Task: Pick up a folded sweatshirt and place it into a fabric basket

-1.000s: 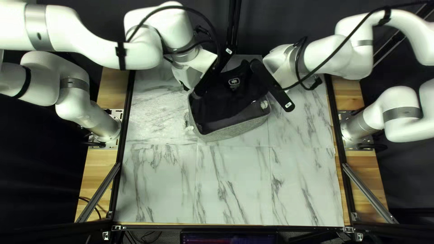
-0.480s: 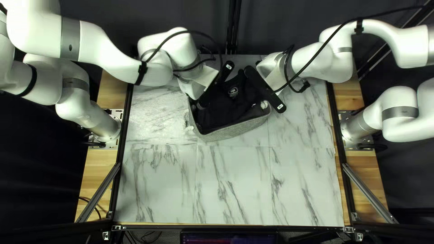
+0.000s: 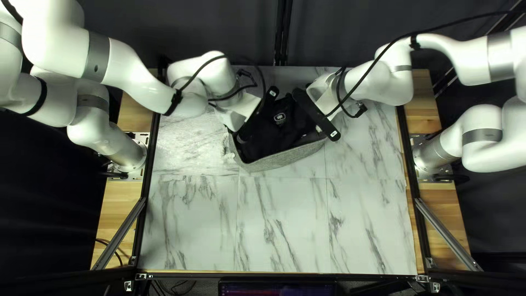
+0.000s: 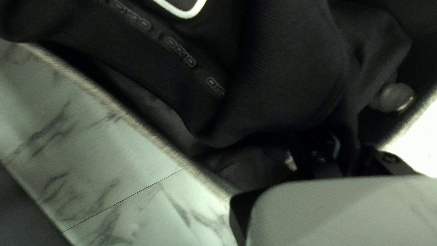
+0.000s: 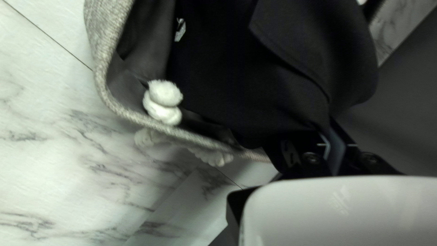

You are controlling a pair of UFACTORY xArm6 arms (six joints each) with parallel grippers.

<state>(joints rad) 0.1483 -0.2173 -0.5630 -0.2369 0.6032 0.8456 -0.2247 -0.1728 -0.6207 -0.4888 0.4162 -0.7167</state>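
Observation:
The black folded sweatshirt (image 3: 276, 129) lies in the grey fabric basket (image 3: 282, 158), filling most of its opening. At the basket's left side is my left gripper (image 3: 239, 117), and my right gripper (image 3: 320, 97) is over its far right side; both sets of fingertips are hidden from above. In the left wrist view, sweatshirt cloth (image 4: 291, 68) runs in between the nearly closed fingers of my left gripper (image 4: 339, 152). Another fold of sweatshirt (image 5: 273, 77) is pinched by my right gripper (image 5: 334, 146), beside the basket rim (image 5: 107, 98).
White rope knots (image 5: 164, 102) sit at the basket's side wall, inside and outside. The basket stands on the marbled table (image 3: 282, 219) toward its far edge. Both arms reach in over the far half, with a dark curtain (image 3: 307, 33) behind.
The sweatshirt has moved left and toward the near edge, lower into the basket. My left gripper has come nearer the near edge, and my right gripper has shifted left. The basket has stayed put.

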